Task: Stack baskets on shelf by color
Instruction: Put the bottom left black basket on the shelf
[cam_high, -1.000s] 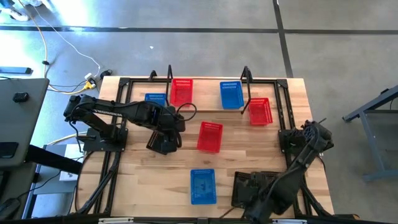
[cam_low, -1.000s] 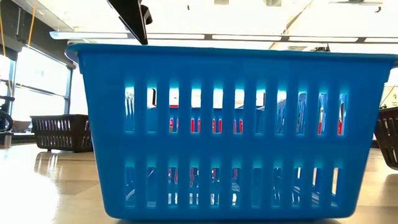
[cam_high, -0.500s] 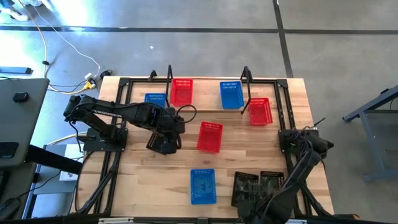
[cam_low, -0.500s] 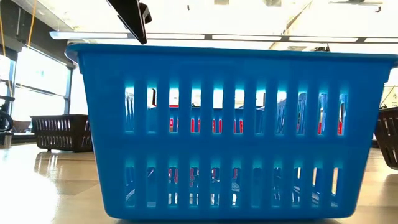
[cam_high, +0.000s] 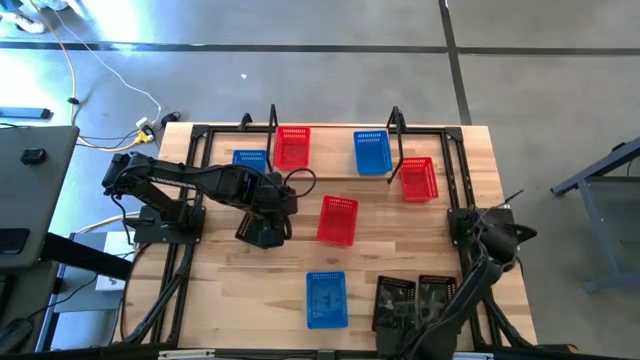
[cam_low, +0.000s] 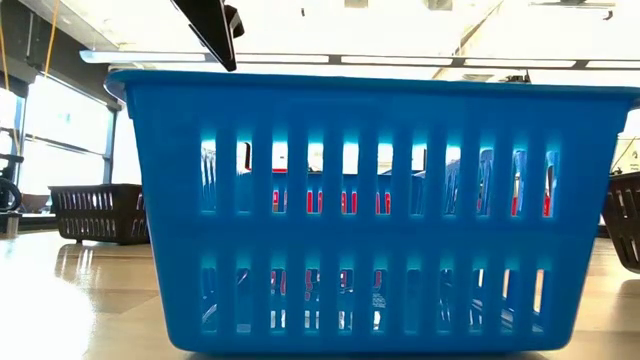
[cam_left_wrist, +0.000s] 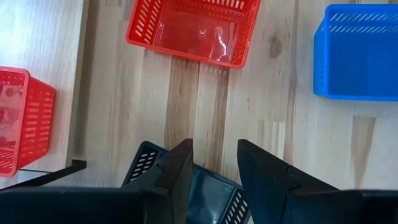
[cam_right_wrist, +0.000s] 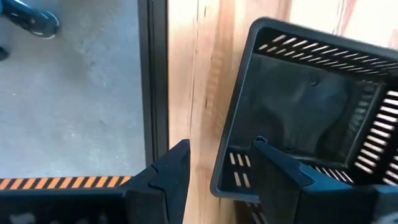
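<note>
My right gripper is open at the table's near right, just above a black basket. One finger is outside that basket's corner wall and one is over its inside. The arm hides this spot in the high view, where two black baskets lie side by side. My left gripper hangs open over a third black basket, which rests on the table. A red basket and a blue one sit on the shelf.
Loose on the table are a red basket at the middle, a blue one near the front edge, a blue one left of the shelf and a red one right of it. The table's edge and the floor are beside my right gripper.
My right gripper has come down toward the black baskets at the near right edge, rolling a little as it sank. Its arm has swung off the right-hand black basket, which now shows more fully in the high view. No basket has moved.
</note>
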